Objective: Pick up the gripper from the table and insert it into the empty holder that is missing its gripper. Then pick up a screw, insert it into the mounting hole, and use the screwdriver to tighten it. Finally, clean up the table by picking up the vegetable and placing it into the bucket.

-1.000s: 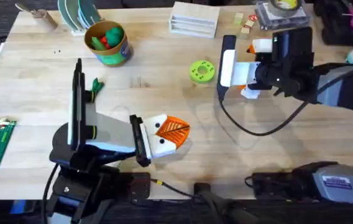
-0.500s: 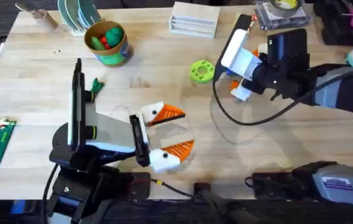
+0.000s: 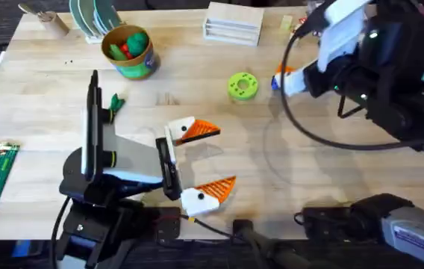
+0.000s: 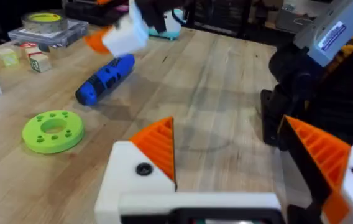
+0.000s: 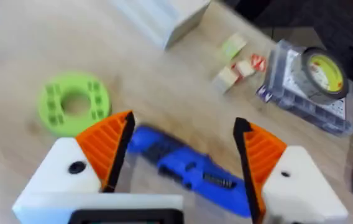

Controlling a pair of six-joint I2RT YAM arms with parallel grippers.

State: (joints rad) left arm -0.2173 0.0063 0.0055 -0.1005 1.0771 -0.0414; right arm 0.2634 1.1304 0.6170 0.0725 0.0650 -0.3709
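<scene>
While both arms are over the table, the following is recorded.

Table: large light wooden tabletop [image 3: 219,127] with plank grain.

Left gripper: white finger blocks with orange ribbed tips [image 3: 201,164], low over the near middle of the table; jaws wide apart, nothing between them. In the left wrist view the two orange tips [image 4: 238,155] stand well separated over bare wood.

Right gripper: white blocks with orange ribbed pads [image 5: 179,155], raised close under the overhead camera at the far right; jaws apart, nothing held.

Screwdriver: thick blue cylindrical power screwdriver [image 5: 189,171], lying flat on the table, seen between the right gripper's fingers and below them; not touched. In the left wrist view it [image 4: 105,79] lies beyond the green disc.

Disc: flat lime-green disc with holes [image 3: 242,85], on the table just beside the screwdriver's end.

Vegetable: small dark-green leafy toy [image 3: 116,102], on the table at the left, near the left arm's upright link.

Bucket: small round bucket with yellow rim and green side [image 3: 129,52], far left, holding green and red toy foods; well apart from the vegetable.

Loose orange gripper and tipless holder: cannot tell their positions.
</scene>
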